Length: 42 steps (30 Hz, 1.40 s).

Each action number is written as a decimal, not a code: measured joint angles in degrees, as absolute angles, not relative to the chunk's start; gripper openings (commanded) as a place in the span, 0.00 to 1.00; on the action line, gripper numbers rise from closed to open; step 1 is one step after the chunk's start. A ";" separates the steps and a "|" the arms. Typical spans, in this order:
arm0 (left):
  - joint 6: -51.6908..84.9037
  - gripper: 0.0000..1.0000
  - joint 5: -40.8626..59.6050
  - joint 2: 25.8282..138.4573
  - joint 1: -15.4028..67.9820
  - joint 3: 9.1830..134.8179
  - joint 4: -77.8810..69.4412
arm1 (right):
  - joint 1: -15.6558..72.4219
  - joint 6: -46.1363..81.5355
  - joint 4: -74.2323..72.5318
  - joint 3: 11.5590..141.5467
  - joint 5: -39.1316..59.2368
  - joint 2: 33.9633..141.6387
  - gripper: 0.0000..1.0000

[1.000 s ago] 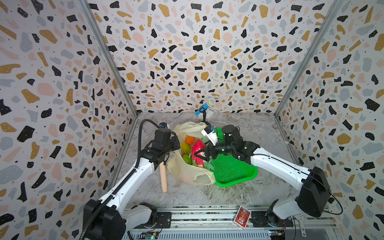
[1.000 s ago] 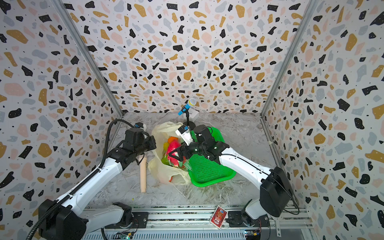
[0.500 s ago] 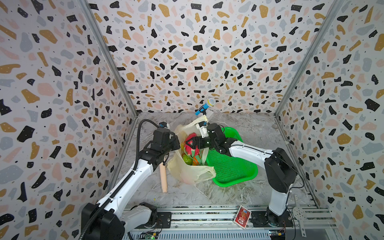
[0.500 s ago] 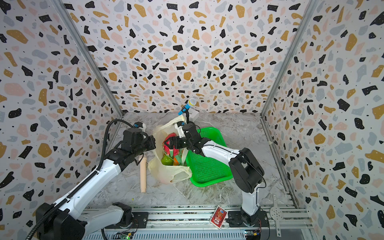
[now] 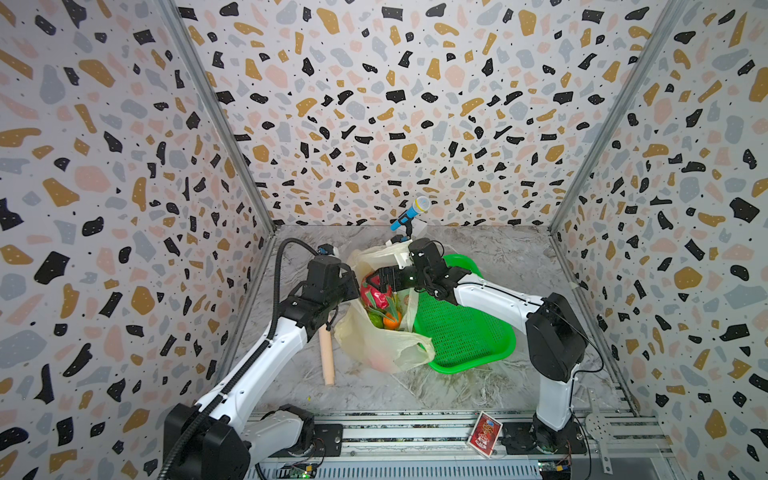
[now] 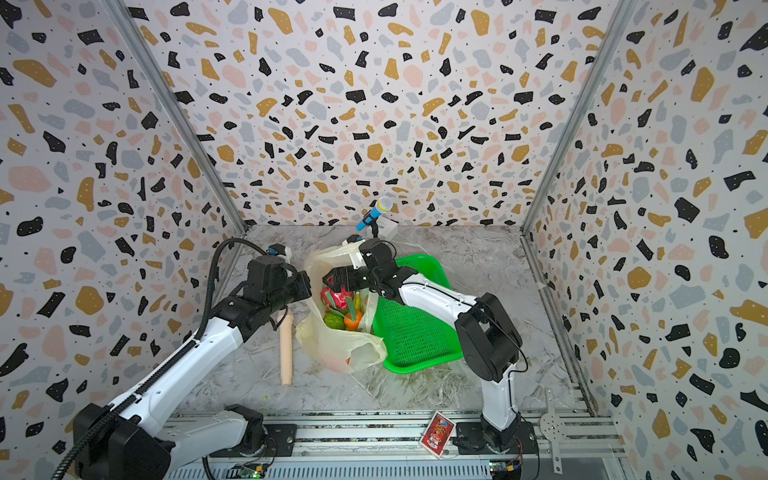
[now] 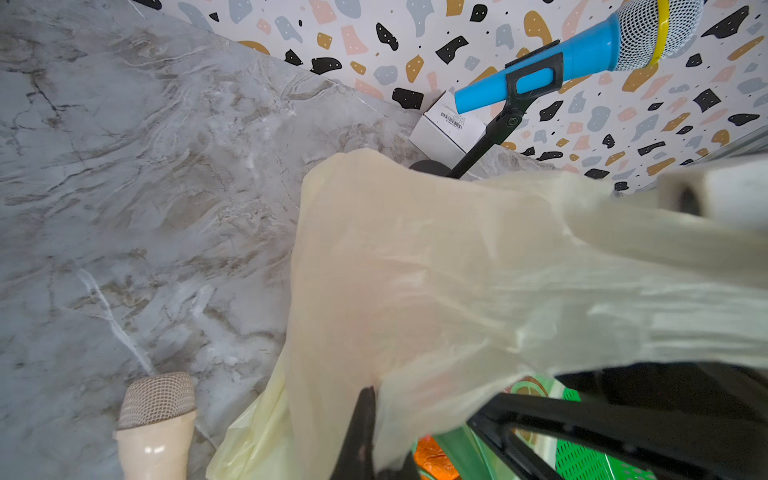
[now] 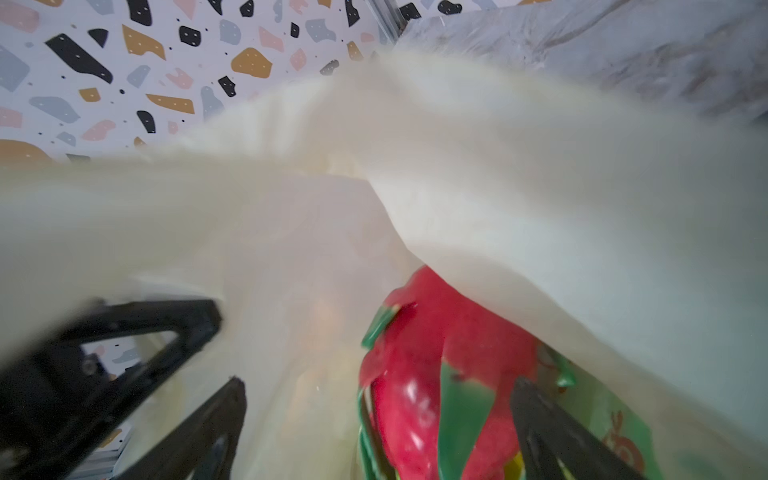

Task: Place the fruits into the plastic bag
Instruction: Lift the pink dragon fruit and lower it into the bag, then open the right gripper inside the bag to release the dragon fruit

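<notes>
Left jaws: clamped on the bag (image 5: 384, 351) rim, propping its mouth open.
Right jaws: wide apart around the dragon fruit (image 5: 376, 296), seemingly releasing it inside.
Fruits (image 5: 390, 321): piled in the bag, left of the basket (image 5: 465, 332).

We log the rim of the plastic bag (image 5: 386, 349) between the closed jaws of the left gripper (image 5: 355, 286). The dragon fruit (image 8: 449, 345) sits between the spread jaws of the right gripper (image 8: 376, 384), inside the bag. The orange (image 5: 391, 321) lies below them, deeper in, and the basket (image 5: 469, 332) lies to the right of them.
</notes>
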State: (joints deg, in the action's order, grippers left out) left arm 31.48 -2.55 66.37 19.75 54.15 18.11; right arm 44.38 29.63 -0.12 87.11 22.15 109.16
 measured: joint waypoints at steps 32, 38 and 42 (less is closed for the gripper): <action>30.63 0.00 0.95 68.18 22.92 55.16 17.52 | 35.46 20.71 8.36 47.68 20.10 71.90 1.00; 30.65 0.00 1.41 68.71 23.05 55.16 17.54 | 33.80 20.64 8.12 46.87 24.38 71.70 1.00; 30.65 0.00 0.78 68.73 22.98 55.16 17.67 | 33.76 20.56 8.08 46.87 26.15 71.96 0.92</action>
State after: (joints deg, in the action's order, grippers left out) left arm 30.65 0.78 68.73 22.98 55.16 17.67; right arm 33.76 20.56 8.08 46.87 26.15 71.96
